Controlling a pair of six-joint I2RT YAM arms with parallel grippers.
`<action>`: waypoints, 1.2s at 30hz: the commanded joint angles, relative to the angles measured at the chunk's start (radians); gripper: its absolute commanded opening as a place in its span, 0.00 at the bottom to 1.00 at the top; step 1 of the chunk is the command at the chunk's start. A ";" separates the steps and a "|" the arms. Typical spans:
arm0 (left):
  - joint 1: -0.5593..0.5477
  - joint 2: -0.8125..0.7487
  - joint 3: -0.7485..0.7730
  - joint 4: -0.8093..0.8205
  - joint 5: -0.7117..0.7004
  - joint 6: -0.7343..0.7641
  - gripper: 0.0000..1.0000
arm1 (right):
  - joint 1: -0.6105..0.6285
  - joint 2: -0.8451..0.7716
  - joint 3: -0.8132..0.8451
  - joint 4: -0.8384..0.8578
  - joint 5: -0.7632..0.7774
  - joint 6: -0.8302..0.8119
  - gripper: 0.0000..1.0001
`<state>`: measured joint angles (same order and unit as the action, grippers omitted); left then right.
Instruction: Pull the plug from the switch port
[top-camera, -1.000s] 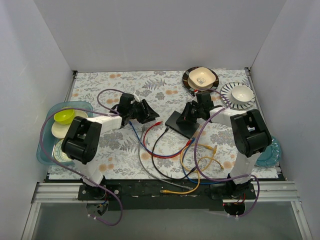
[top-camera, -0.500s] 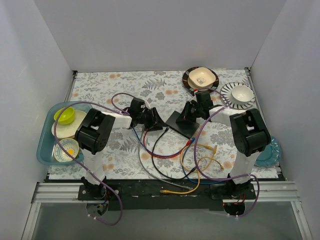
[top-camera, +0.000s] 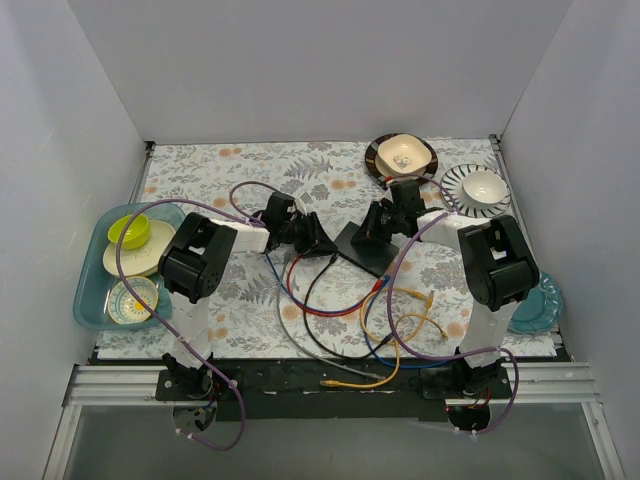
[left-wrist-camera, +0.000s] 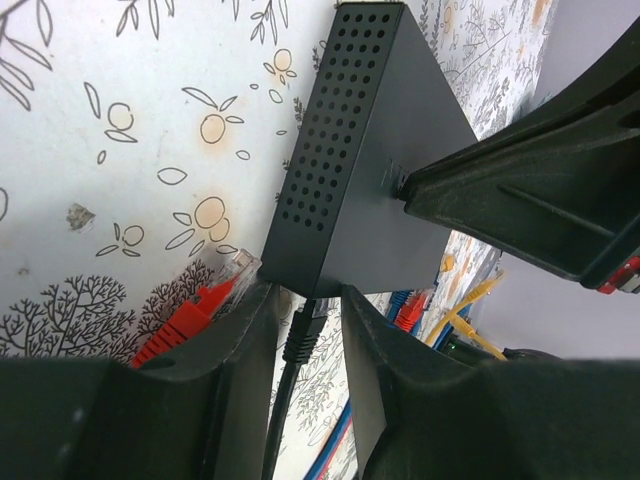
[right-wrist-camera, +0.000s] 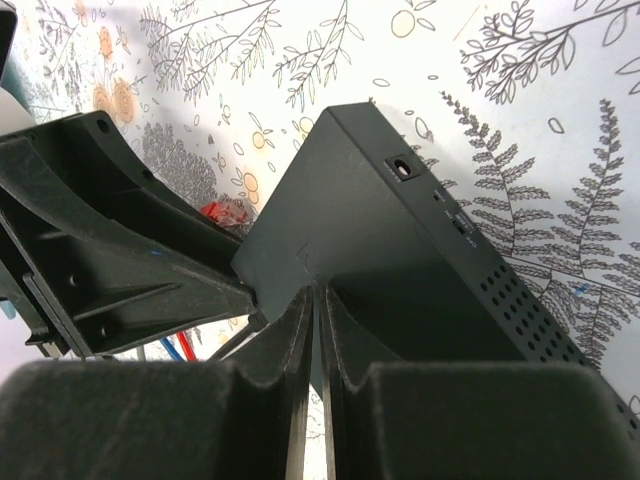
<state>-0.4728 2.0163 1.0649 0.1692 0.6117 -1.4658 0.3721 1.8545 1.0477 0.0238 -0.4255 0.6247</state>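
The switch (top-camera: 364, 249) is a flat black box in the middle of the floral mat. In the left wrist view the switch (left-wrist-camera: 370, 170) has a black plug (left-wrist-camera: 304, 335) seated in a port on its near edge. My left gripper (left-wrist-camera: 310, 300) is open, one finger on each side of that plug with a small gap on both sides. From above, the left gripper (top-camera: 316, 240) sits at the switch's left corner. My right gripper (right-wrist-camera: 316, 292) is shut, its tips resting on the switch's top face (right-wrist-camera: 400, 250), as the top view also shows (top-camera: 382, 228).
A loose red plug (left-wrist-camera: 210, 305) lies just left of my left finger. Red, blue, yellow, grey and black cables (top-camera: 385, 310) tangle on the mat in front of the switch. A teal tray (top-camera: 92, 290) of dishes stands left; plates with bowls (top-camera: 401, 155) stand back right.
My left arm has moved slightly right and down, bringing its gripper to the switch's left corner around the black plug. The right gripper and the switch have not moved.
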 joint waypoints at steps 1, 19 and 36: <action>-0.027 0.012 0.000 -0.053 -0.049 0.082 0.29 | -0.007 0.054 0.006 -0.102 0.062 -0.049 0.15; -0.061 0.007 -0.016 -0.115 -0.076 0.174 0.16 | -0.010 0.061 0.005 -0.096 0.054 -0.048 0.15; -0.072 -0.001 -0.046 -0.188 -0.132 0.223 0.34 | -0.012 0.063 0.000 -0.094 0.057 -0.049 0.15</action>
<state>-0.5228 1.9987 1.0729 0.1352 0.5774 -1.2987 0.3668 1.8671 1.0603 0.0189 -0.4370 0.6216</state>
